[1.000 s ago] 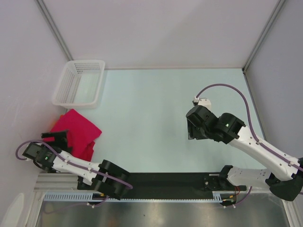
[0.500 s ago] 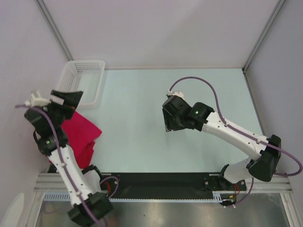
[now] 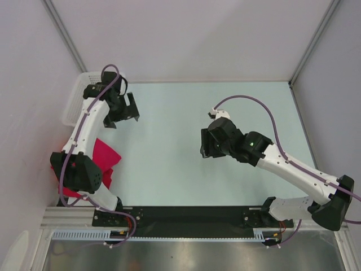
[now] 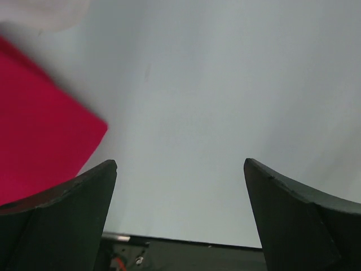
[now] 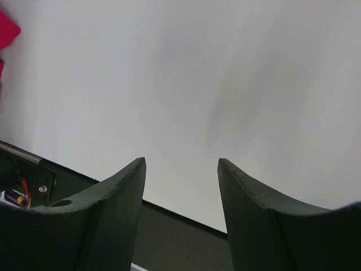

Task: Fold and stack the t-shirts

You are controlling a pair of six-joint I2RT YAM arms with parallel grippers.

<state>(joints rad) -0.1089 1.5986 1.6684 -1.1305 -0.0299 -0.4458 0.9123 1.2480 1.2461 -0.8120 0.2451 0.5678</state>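
A pale blue-green surface (image 3: 180, 147) fills the centre of the frame, boxed in by a plain whitish left wall (image 3: 25, 73), back wall (image 3: 192, 34) and right wall (image 3: 338, 107). Slanting metal posts (image 3: 63, 35) mark the upper corners. A black rail (image 3: 192, 215) and a brushed-metal strip (image 3: 186, 257) line the bottom edge under soft, even light.

Red t-shirt (image 3: 105, 156) mostly hidden under left arm (image 3: 84, 129); blurred, cut off at left edge in left wrist view. Basket (image 3: 73, 108) partly covered.
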